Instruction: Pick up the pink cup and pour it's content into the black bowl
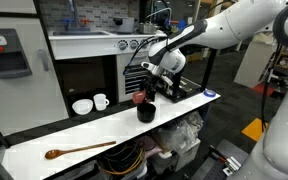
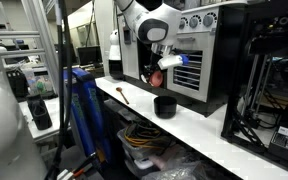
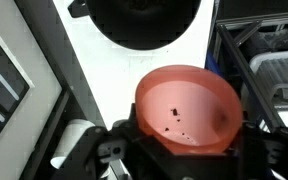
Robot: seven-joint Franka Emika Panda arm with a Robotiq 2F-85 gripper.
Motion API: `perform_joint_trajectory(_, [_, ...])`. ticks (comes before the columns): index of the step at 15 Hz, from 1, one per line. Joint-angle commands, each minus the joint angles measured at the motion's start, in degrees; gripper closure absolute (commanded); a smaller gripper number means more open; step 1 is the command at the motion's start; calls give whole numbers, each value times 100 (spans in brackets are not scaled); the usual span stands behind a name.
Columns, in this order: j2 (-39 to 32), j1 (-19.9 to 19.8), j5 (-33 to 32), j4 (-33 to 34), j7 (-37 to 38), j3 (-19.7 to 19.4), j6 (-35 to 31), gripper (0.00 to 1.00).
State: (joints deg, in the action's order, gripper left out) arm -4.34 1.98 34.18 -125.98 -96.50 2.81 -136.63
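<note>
A robot arm's pincer (image 1: pixel 141 94) is clenched around a pink cup (image 3: pixel 187 108), holding it in the air just above a black bowl (image 1: pixel 146 112) that sits on a white counter (image 1: pixel 84 140), with a few dark specks (image 3: pixel 174 118) inside the cup and a wooden spoon (image 1: pixel 79 150) lying farther along the counter.
</note>
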Motion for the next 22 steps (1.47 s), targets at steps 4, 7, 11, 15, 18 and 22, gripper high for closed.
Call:
perform_joint_trajectory(4, [243,173,-1514,-107,1548,109,-235,52])
perform_joint_trajectory(7, [265,215,-2094,-24,1921,162,147,52])
perform_joint_trajectory(11, [285,299,-2903,74,2326,218,553,52])
perform_joint_trajectory(15, [319,472,-3659,239,2494,381,843,52])
perform_joint_trajectory(18, [278,643,-4022,425,2495,545,963,52])
perform_joint_trajectory(22, [122,867,-4303,677,2480,764,1132,52])
